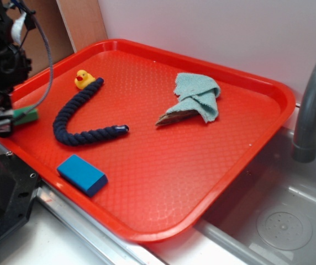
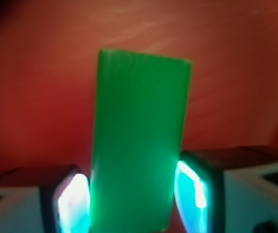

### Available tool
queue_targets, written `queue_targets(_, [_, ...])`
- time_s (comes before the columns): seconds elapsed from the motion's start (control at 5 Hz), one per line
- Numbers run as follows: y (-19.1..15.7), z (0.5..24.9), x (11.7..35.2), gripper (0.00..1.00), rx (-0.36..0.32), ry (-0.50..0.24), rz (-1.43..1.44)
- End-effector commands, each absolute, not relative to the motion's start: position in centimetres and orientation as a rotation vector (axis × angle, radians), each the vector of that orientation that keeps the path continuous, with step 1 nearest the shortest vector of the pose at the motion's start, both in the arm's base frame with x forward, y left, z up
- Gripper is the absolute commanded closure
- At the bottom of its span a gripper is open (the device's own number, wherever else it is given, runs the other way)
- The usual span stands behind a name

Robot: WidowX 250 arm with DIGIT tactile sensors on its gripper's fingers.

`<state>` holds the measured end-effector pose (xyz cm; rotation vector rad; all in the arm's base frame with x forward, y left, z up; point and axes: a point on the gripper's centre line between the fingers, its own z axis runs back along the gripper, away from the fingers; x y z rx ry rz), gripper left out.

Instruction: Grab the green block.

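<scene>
On the tabletop beside the sink: a red tray [image 1: 163, 182] carries everything.
Sink: the basin [image 1: 290, 221] lies to the tray's right, with a grey faucet [image 1: 312, 105] arching over it.
Tray: wide bare floor runs through the middle and the near right; the raised rim closes all sides.
Rope: a dark blue rope [image 1: 75, 118] curves in a U in the left half, well apart from the cloth.
Cloth: a crumpled light blue cloth [image 1: 199, 96] lies toward the far right, over something brown.
Blue block: the blue block [image 1: 82, 174] sits near the front rim, apart from the rope.
Green block: the green block [image 1: 26, 115] lies at the tray's left edge, just inside the rim, partly hidden by the arm in the exterior view.
Duck: a yellow duck [image 1: 82, 79] sits at the rope's far end.
End effector: the end effector [image 2: 132, 204] straddles the green block's near end, one finger [image 2: 73, 204] on each long side, pads at or very near the block's faces; actual contact I cannot tell.
Wrist view only: the block fills the gap between the fingers, its length running away from the camera over red tray floor.
Exterior view only: the block's place against the left rim, and the open room to its right before the rope.
</scene>
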<state>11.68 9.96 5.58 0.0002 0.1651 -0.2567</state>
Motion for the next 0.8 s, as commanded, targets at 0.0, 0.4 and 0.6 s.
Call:
queue_targets(0.0, [0.8, 16.9, 21.7, 1.0, 0.002, -0.09, -0.132])
queue_targets(0.4, [-2.1, 22.7, 24.2, 1.0, 0.05, -0.17, -0.052])
queue_targets(0.6, [-1.6, 21.7, 24.4, 1.0, 0.08, -0.163, -0.011])
